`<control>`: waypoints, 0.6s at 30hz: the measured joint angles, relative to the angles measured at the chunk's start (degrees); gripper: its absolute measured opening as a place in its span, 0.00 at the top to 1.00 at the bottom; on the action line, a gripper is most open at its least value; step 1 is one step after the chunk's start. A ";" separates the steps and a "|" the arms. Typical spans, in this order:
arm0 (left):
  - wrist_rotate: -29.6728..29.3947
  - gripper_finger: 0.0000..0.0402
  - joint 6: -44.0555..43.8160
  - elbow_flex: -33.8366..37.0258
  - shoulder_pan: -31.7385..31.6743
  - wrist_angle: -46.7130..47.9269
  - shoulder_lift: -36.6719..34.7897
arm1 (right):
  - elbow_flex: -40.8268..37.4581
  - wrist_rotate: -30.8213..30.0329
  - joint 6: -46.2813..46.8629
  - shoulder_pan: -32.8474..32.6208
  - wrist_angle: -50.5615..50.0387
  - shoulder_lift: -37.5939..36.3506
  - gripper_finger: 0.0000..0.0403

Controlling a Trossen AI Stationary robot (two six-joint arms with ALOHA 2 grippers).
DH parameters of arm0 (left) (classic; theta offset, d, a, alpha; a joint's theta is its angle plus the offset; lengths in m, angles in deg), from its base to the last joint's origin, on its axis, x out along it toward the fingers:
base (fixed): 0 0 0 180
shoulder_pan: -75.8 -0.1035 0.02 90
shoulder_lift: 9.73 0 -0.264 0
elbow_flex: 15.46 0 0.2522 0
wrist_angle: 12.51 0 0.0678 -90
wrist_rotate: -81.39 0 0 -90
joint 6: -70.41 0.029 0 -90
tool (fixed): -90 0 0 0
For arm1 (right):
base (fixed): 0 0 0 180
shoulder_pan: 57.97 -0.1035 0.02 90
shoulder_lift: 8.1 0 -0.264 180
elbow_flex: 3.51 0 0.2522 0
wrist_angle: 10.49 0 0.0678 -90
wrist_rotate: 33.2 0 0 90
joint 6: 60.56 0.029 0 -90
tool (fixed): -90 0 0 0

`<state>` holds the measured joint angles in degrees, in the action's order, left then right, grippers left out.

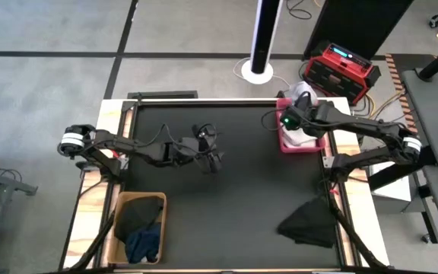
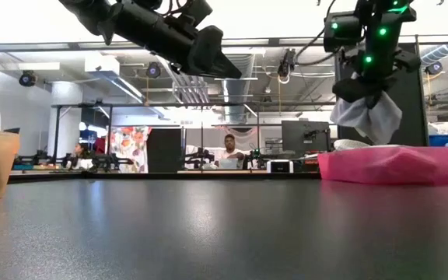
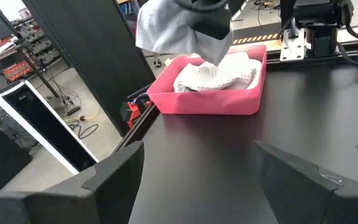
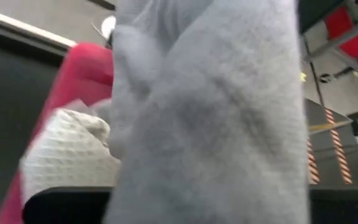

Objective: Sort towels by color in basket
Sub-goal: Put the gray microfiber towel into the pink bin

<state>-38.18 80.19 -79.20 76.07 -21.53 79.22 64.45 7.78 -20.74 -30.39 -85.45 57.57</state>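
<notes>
A: Where is the right gripper (image 2: 368, 92) at this moment?

B: It hangs above the pink tray (image 1: 289, 141), which stands at the far right corner of the tabletop (image 1: 242, 190). Its jaws are closed on a light grey towel (image 2: 370, 115), and the cloth hangs down from them, clear of the tray.

A: Is something inside the tray?

B: Yes, a white towel with waffle texture (image 3: 219, 76) lies in it, under the hanging grey one.

A: And the left gripper (image 1: 213, 158)?

B: It is in the air over the middle of the tabletop, a little toward the left side. The jaws stand wide apart and hold nothing; in the left wrist view the two dark fingers (image 3: 114, 180) are far from each other, and they point toward the tray.

A: Where are the other towels?

B: A black towel (image 1: 309, 223) lies crumpled on the tabletop near the front right corner. At the front left corner stands a tan basket (image 1: 122, 205). Inside it I see a black towel (image 1: 139, 213) and a navy blue towel (image 1: 144, 243), the blue one nearer to the front edge.
</notes>
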 joint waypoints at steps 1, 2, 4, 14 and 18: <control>-0.02 0.30 -0.02 0.00 0.00 0.26 0.00 | 0.00 0.00 0.36 0.28 -0.80 0.48 0.97; -0.02 0.30 -0.05 0.01 0.00 0.39 0.00 | -0.01 -0.02 1.02 0.53 -1.85 0.95 0.97; -0.04 0.30 -0.28 0.00 0.00 0.56 0.00 | -0.02 0.00 2.58 0.93 -4.46 2.11 0.97; -0.06 0.30 -0.31 0.02 0.00 0.65 -0.94 | -0.24 -0.01 5.67 1.52 -9.86 8.76 0.97; -0.04 0.30 -0.28 0.02 0.11 0.86 -2.69 | -0.26 -0.06 5.67 1.60 -9.60 10.69 0.97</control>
<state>-38.22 79.91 -79.18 76.18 -20.67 76.52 64.19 7.72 -15.07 -28.78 -95.05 68.26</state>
